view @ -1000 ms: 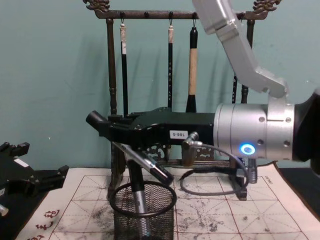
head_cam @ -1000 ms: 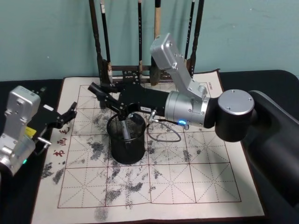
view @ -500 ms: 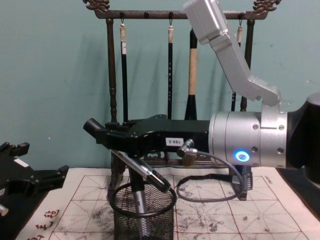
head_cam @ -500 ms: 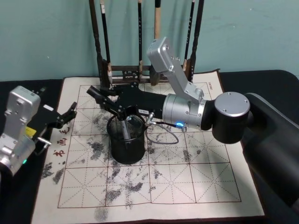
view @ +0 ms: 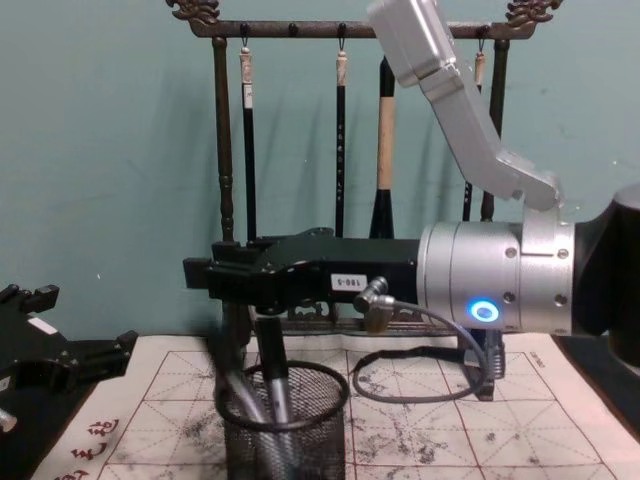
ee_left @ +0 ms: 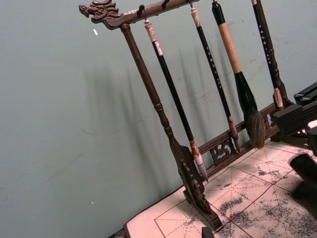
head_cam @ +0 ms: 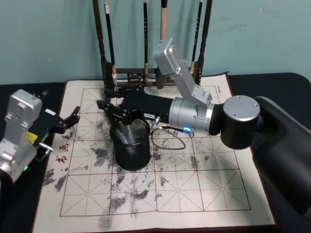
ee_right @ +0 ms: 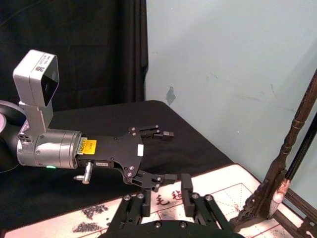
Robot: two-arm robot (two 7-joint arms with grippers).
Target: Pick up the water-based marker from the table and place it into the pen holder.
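A: What is seen at the left?

B: The left gripper (head_cam: 65, 122) is parked over the mat's left edge, its fingers spread and holding nothing.

A: And what has changed at the middle?

B: Half a second ago the water-based marker (view: 240, 398) was slanted across the rim beneath the right gripper (view: 232, 278); now it is blurred inside the pen holder (view: 285, 432), its dark upper end still above the rim. The right gripper's fingers are spread and nothing is pinched between them, so the release is judged made and the placing all but done.

A: What is contained in the holder?

B: Two grey shafts are seen through the mesh: the marker, leaning left, and another pen (view: 277, 389) more upright beside it. Behind, brushes are hung on the brush rack (view: 225, 160).
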